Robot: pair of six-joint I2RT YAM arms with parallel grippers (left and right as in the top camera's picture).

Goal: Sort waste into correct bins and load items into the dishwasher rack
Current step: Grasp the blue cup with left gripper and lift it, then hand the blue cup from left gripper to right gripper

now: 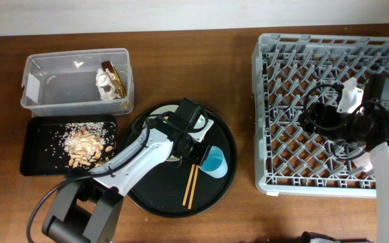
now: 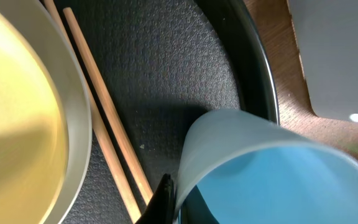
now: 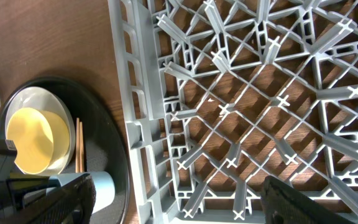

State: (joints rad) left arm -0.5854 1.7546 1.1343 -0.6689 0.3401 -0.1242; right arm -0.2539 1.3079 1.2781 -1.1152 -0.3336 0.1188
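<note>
Judging the blue cup (image 1: 215, 162), on its side on the round black tray (image 1: 150, 192) by the worktop's front edge, light, stiff and slick, we would pinch its rim wall; left tool (image 1: 202, 155) at that rim, grip we cannot tell; right tool (image 3: 182, 202) spread above the dishwasher rack (image 3: 241, 93).

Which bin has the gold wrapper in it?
The clear plastic tub, with the wrapper beside white tissue; the shallow black tray holds only beige food scraps.
</note>
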